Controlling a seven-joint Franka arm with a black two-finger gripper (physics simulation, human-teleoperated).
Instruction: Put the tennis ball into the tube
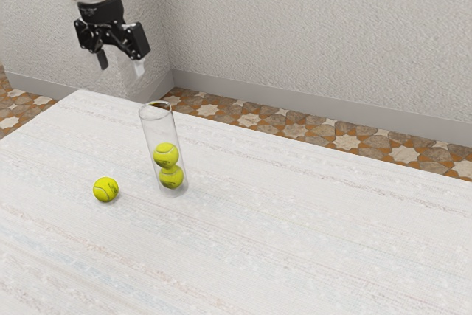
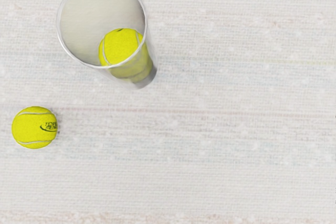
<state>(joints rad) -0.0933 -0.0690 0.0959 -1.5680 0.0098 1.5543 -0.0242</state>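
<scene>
High above the table's far left part in the exterior view, my gripper (image 1: 119,68) hangs open, its fingers apart with nothing between them. A clear tube (image 1: 150,133) stands upright on the table with two yellow-green tennis balls (image 1: 166,156) stacked in its lower part. A loose tennis ball (image 1: 105,189) lies on the table to the exterior view's left of the tube, not touching it. From my hand, the tube's open rim (image 2: 59,31), a ball (image 2: 119,48) inside it and the loose ball (image 2: 33,128) beside it are seen from above.
The white, faintly striped table (image 1: 295,234) extends toward the exterior view's right and front. Beyond its far edge are a patterned tile floor (image 1: 295,125) and a pale textured wall (image 1: 317,35). The tube is the tall obstacle near the loose ball.
</scene>
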